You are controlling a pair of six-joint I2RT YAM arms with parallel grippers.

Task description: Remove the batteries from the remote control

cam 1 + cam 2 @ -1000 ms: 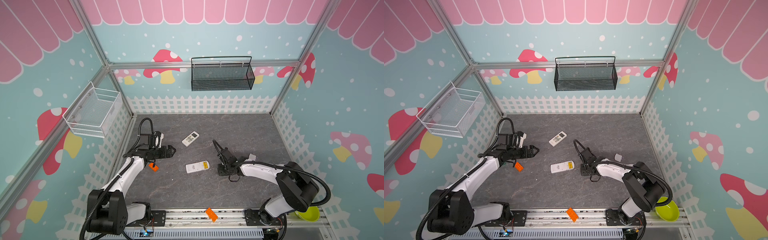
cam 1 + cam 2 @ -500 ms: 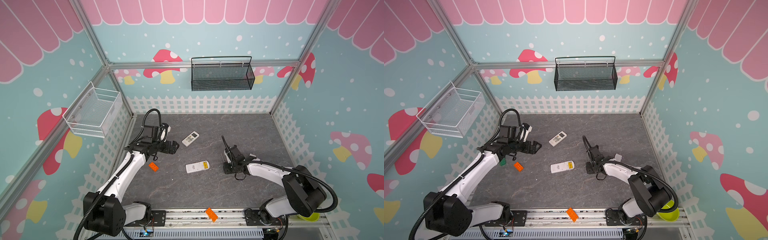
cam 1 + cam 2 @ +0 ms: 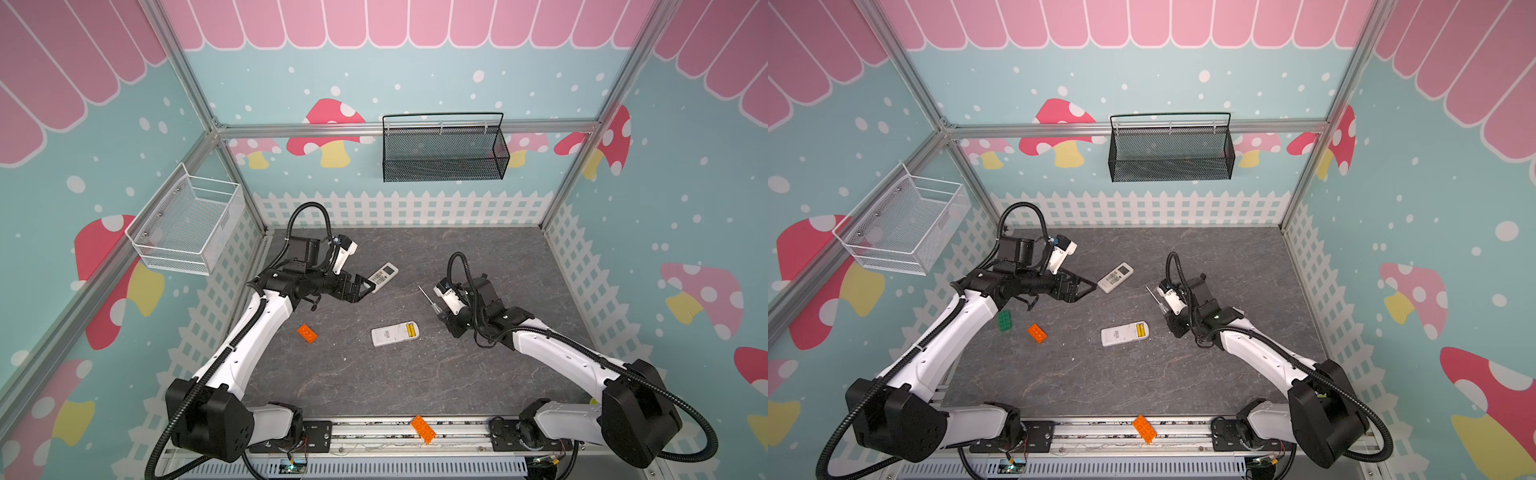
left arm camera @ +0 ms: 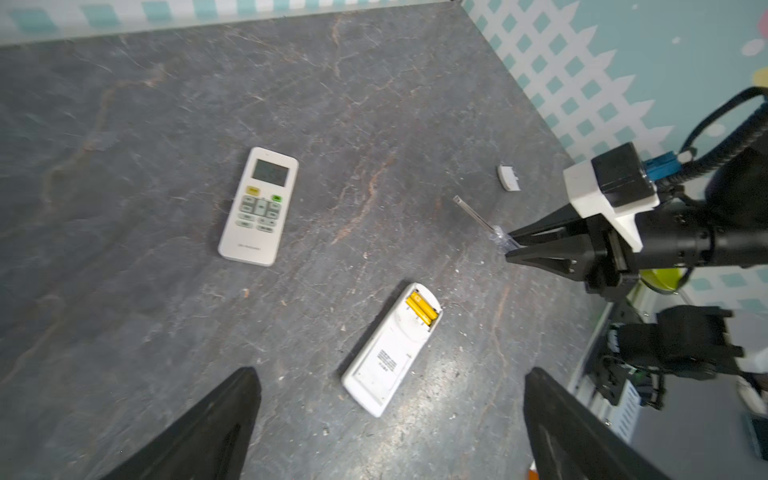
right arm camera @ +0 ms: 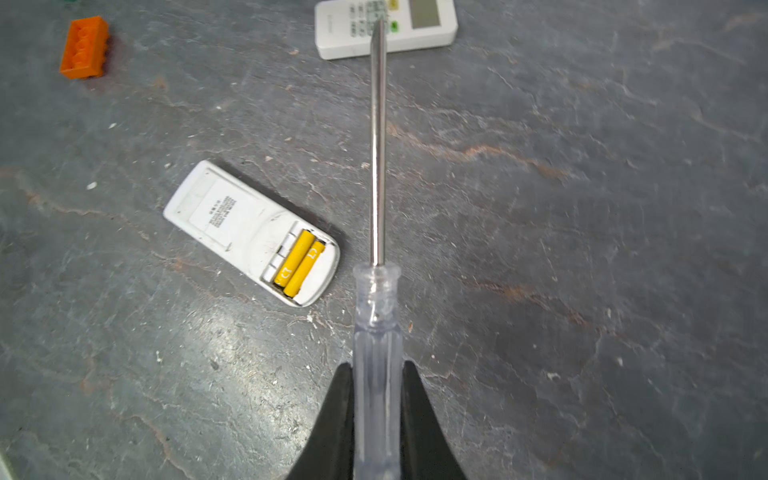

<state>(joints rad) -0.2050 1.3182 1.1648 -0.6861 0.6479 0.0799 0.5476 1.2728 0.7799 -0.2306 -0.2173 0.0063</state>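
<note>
2 yellow batteries (image 5: 298, 262) sit uncovered at remote (image 5: 224, 216) edge.

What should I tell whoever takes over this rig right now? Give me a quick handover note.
Left gripper: open, empty, hovering by the face-up remote.
Right gripper: shut on the screwdriver.
Batteries: two yellow ones, both in the open bay of the face-down remote, mid-table.
Cover: off, lying on the table apart from that remote.
Done: bay opened.
Left: get both batteries out. The face-up remote's back is not visible.
</note>
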